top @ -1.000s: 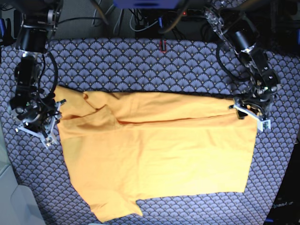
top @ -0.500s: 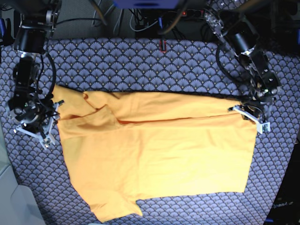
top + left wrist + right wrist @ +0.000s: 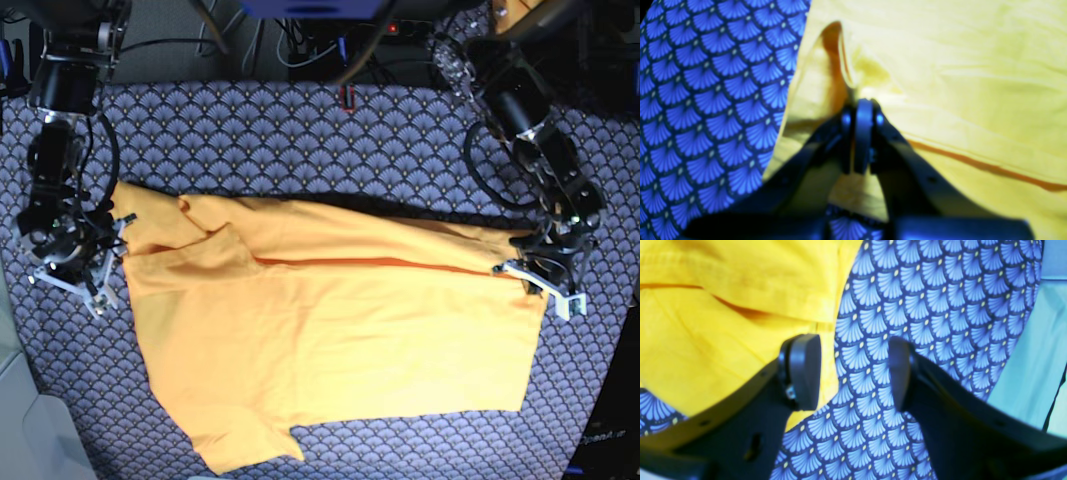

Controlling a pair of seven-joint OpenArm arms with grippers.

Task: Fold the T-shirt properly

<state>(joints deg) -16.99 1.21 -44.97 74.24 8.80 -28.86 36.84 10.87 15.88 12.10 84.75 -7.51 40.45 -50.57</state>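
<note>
Bright, even light; wrist views blurred, colours oversaturated; base view sharp.

One T-shirt (image 3: 330, 340), one patterned table cover (image 3: 300, 140), two robot arms, each with one hand

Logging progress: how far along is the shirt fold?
Early. Done: the T-shirt's far long edge is folded over. In hand: left gripper is shut on the hem corner; right gripper is open beside the sleeve. Left: the near sleeve and remaining folds.
</note>
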